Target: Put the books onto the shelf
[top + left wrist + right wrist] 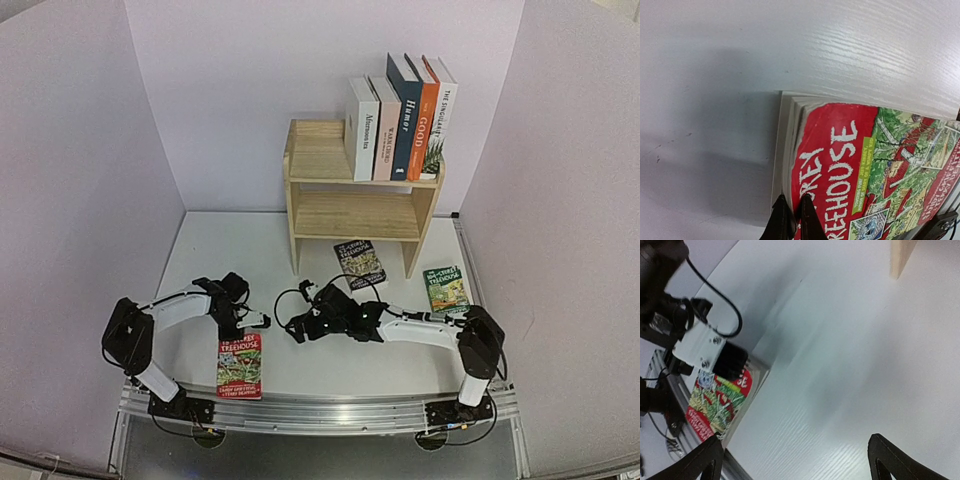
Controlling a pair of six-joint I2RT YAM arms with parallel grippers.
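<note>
With the left tool [792, 221] clenched on the far edge of the red book [239, 366], flat at the bench's [200, 262] 7 o'clock, lift slowly lest it slip, then swing toward the shelf [350, 215] at 12, avoiding the released right tool [795, 452].

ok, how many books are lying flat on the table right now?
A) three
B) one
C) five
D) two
A: three lie on the table, a red book at near left, a dark book in front of the shelf, and a green book at right.
</note>
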